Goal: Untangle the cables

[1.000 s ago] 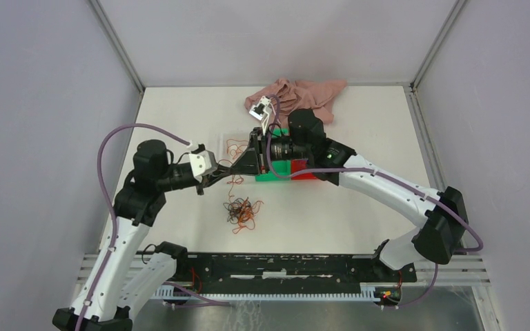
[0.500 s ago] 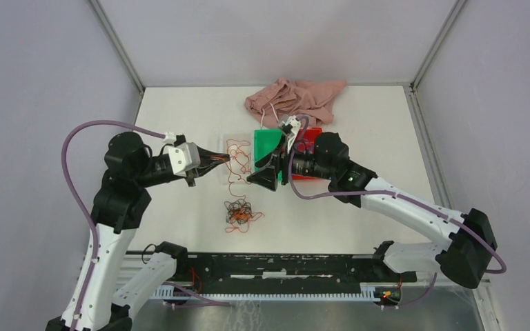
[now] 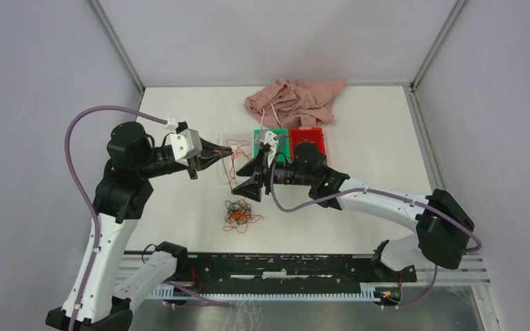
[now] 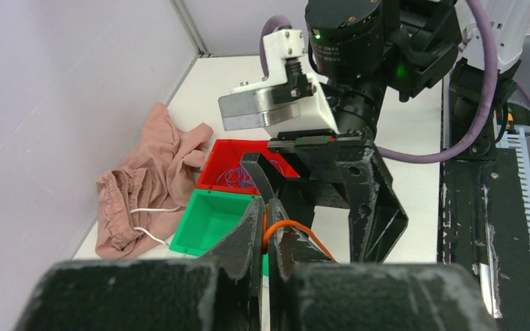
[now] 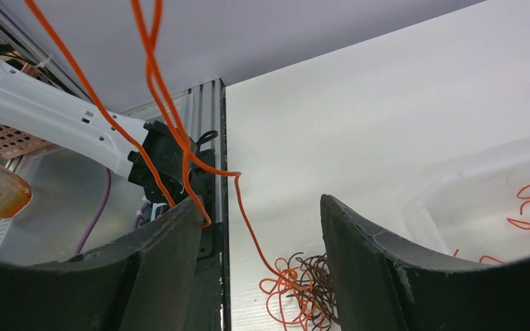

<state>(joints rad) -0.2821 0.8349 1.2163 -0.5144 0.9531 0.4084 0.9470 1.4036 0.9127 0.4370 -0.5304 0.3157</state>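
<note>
Left gripper (image 4: 266, 219): fingers are closed together, with one orange cable (image 4: 288, 227) pinched between them; it is held above the table, left of the bins.
Right gripper (image 5: 262, 207): fingers are spread wide apart and nothing is clamped; it is pointed toward the left gripper.
Orange cable path: it is draped from the left gripper down past the inner edge of one right finger (image 5: 172, 234) and is joined to the tangle below.
Tangle (image 3: 240, 214): orange and dark cables are bunched on the table (image 3: 359, 214), in front of both grippers and apart from the near edge rail (image 3: 283, 265).
Clear tray (image 3: 225, 140): a few loose orange strands are seen inside; it is set just left of the green bin (image 3: 270, 135).
Red bin (image 4: 229, 160): it is placed touching the green bin; blue-purple wires (image 4: 234, 178) are seen inside.
Pink cloth (image 3: 295, 100): it is heaped at the far edge, behind the bins.
Open room: bare table is left on both sides of the tangle and to the right of the bins.
</note>
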